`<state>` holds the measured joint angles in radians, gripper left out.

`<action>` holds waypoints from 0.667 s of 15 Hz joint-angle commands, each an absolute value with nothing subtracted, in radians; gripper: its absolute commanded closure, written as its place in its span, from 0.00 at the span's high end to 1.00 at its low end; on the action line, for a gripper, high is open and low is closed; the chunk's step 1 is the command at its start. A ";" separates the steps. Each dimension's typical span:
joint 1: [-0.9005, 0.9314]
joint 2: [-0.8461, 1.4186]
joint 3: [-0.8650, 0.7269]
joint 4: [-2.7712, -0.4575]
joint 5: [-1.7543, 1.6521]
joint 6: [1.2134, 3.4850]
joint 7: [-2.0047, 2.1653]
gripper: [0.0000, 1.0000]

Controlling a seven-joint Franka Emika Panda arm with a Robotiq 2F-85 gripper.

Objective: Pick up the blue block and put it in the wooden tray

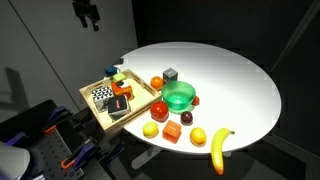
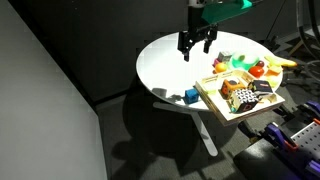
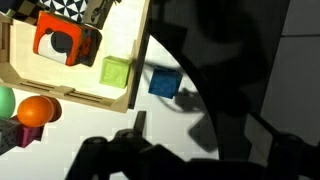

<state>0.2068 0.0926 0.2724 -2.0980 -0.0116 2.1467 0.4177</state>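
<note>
Blue block (image 2: 190,96) sits on the white table (image 2: 160,60), just outside the rim of the wooden tray (image 2: 212,103) and close to the table's curved edge; the wrist view shows it (image 3: 163,82) on the narrow strip of tabletop between the tray wall (image 3: 137,60) and the drop-off. The gripper (image 2: 195,52) hangs well above the table with its fingers spread and nothing between them, so by my reading the task is at the approach stage, with the pickup not yet begun. The next move seems to call for a descent straight over the block, with the jaws set so that neither finger lands on the tray rim beside it. A nudge outward could send the block off the table, since there is little tabletop on that side. Just inside the rim lies a green block (image 3: 116,70), with an orange-and-black block (image 3: 62,42) beyond it, so the tray is partly filled. The short carry over the wall should aim for bare wood. Above the block the air looks open.
</note>
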 commanded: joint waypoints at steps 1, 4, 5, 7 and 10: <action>0.247 0.150 0.248 -2.073 -0.075 2.166 0.506 1.00; 0.268 0.188 0.230 -2.076 -0.088 2.179 0.568 1.00; 0.274 0.199 0.223 -2.078 -0.089 2.188 0.589 1.00; 0.282 0.220 0.210 -2.084 -0.084 2.216 0.622 1.00; 0.290 0.247 0.194 -2.082 -0.081 2.251 0.632 1.00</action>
<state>0.2720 0.2247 0.2169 -2.0970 -0.0672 2.2281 0.5991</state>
